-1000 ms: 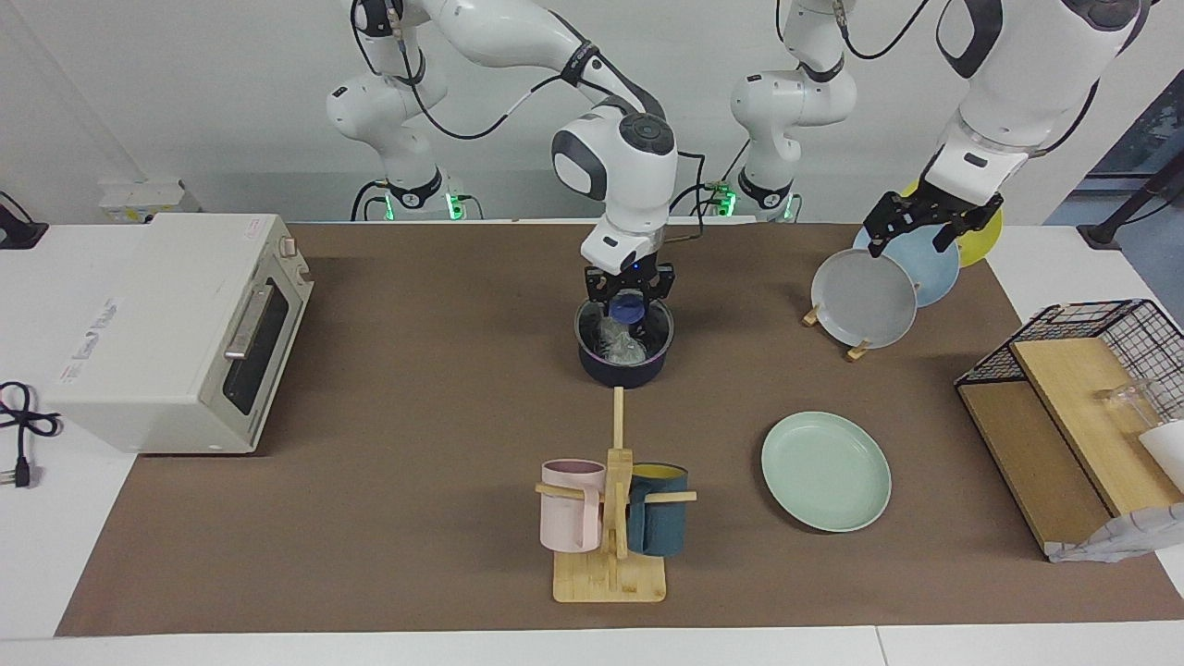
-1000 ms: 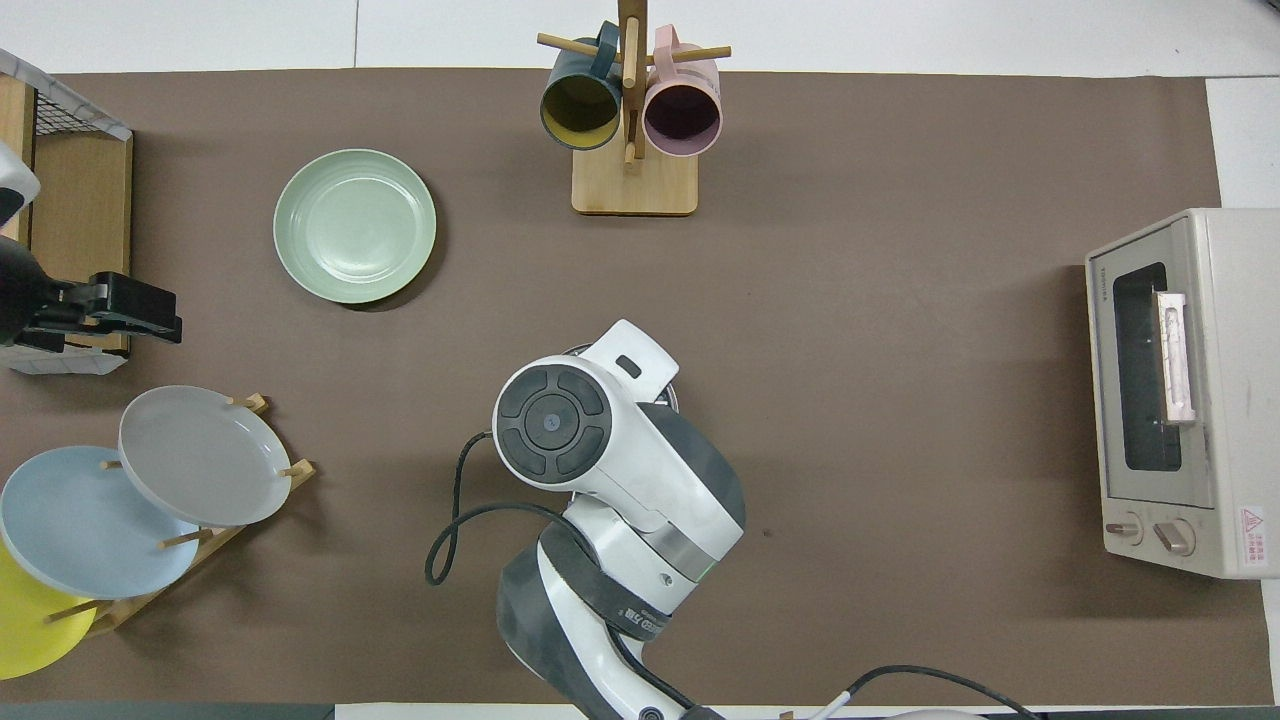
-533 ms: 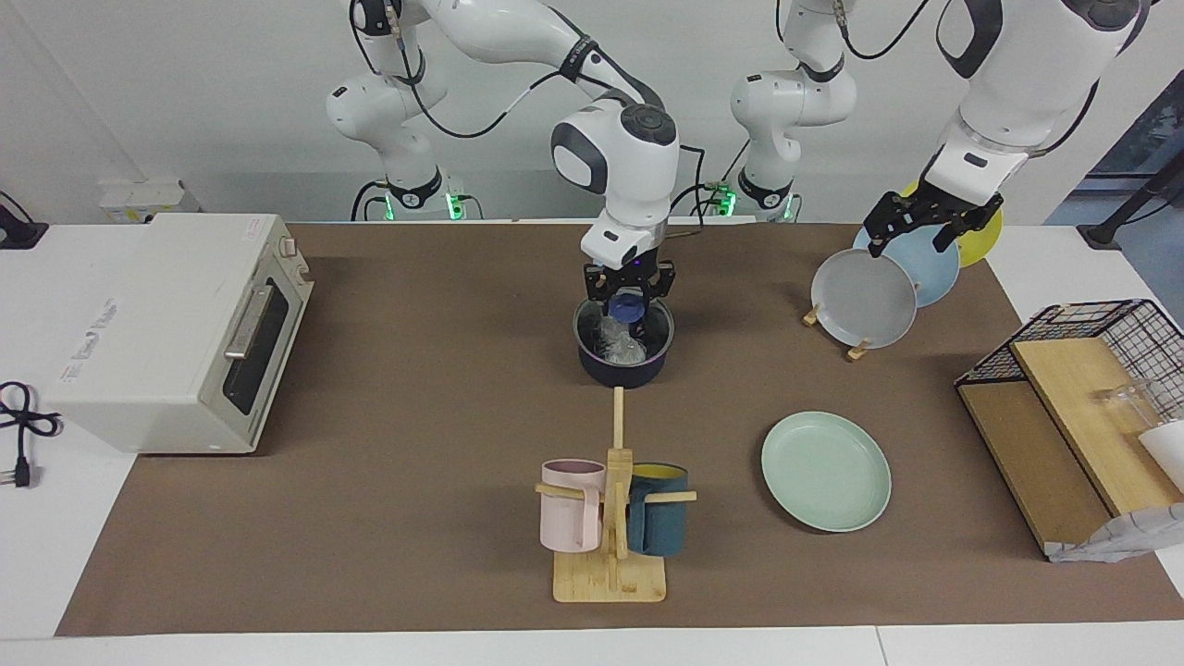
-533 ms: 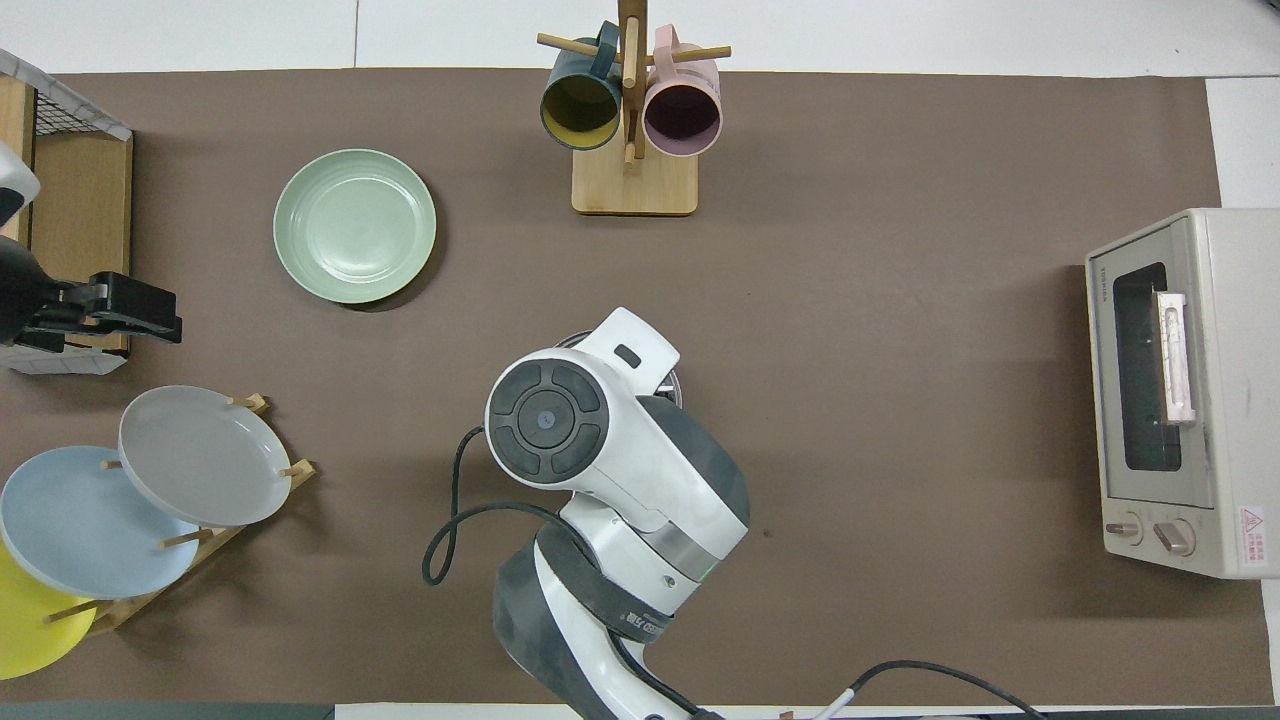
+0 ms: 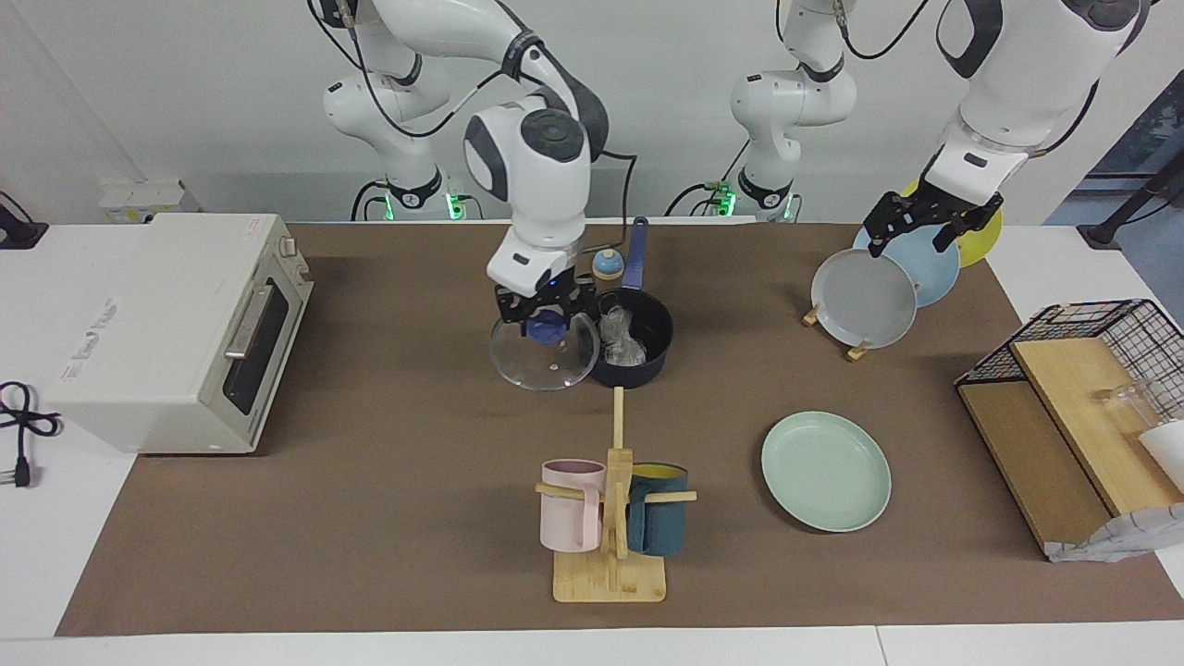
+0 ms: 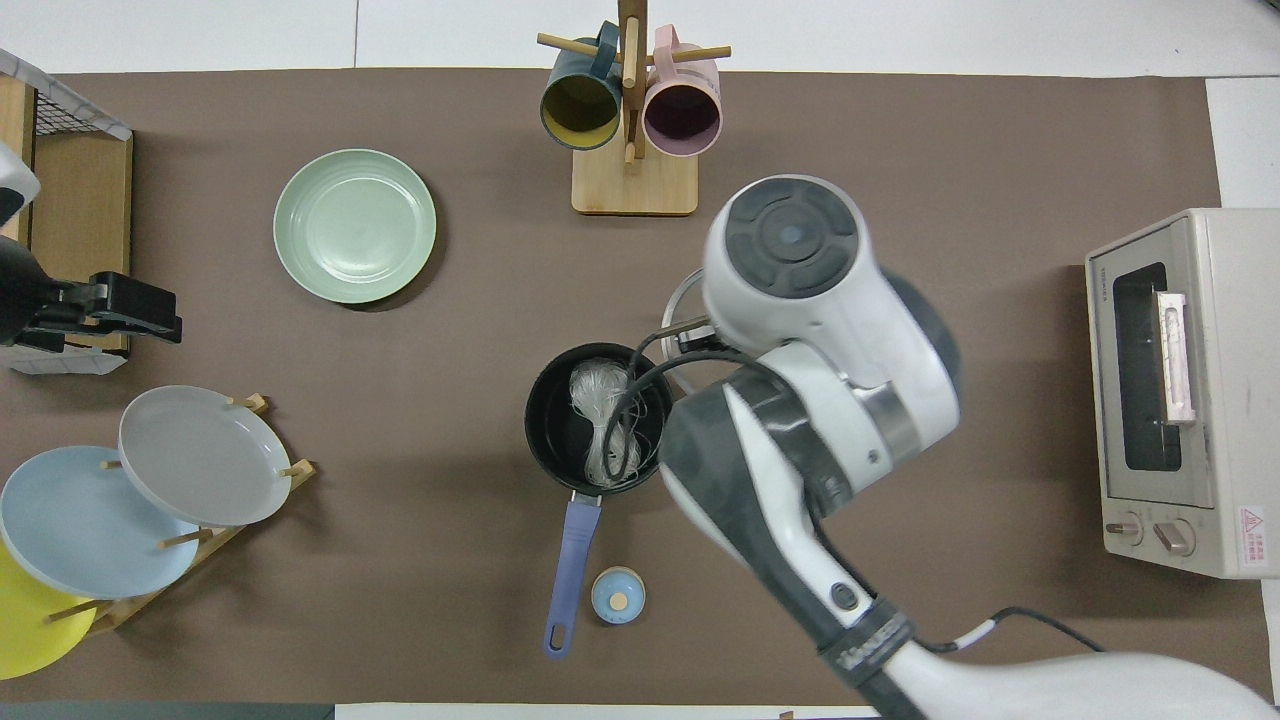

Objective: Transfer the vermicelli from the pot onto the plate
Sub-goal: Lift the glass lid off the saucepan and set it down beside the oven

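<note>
The right gripper (image 5: 546,319) has swung off the pot (image 5: 632,347) toward the right arm's end of the tabletop, carrying the glass lid (image 5: 543,356) by its blue knob, jaws clamped on it as before. A second ago that lid sat over the pot under the gripper; now it hangs tilted just beside the pot, its rim well above the brown tabletop. With the lid gone, the vermicelli (image 6: 600,420) lies uncovered in the black inside (a whitish clump with loose strands). The arm's move also uncovers the pot's blue handle (image 6: 570,565) and a small light blue knobbed lid (image 6: 617,595) beside it, both hidden earlier.
</note>
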Robot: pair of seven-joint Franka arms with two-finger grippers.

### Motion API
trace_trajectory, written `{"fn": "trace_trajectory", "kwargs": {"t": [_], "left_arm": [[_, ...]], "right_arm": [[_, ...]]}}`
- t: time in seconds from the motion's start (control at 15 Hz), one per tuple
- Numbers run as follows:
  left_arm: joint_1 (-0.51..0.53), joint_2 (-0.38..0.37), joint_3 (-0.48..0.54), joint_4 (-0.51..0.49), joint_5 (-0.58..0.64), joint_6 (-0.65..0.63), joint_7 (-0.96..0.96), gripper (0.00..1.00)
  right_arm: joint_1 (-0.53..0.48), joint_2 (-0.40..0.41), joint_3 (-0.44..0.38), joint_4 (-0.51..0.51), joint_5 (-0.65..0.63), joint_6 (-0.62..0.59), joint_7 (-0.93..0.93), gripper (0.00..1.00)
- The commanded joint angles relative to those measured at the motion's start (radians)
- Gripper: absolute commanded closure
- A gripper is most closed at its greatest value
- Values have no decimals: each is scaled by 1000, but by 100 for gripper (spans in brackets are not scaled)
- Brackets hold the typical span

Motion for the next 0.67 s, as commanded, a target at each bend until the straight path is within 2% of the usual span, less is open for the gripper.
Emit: {"fn": "trace_trajectory", "kwargs": {"t": [0.0,0.27,0.6], "left_arm": [[11,-20,-4,-17,-11,0,-5,0],[11,-20,-2,-17,-11,-1,-5,0],[11,-20,-4,-17,-11,-1,-5,0]], "right_arm": [[-113,-57,16,-98,-7,5,-172,54],[-248,-84,16,-190,-6,40,-326,54],[-323,-132,14,-374,-1,252,-417,54]]}}
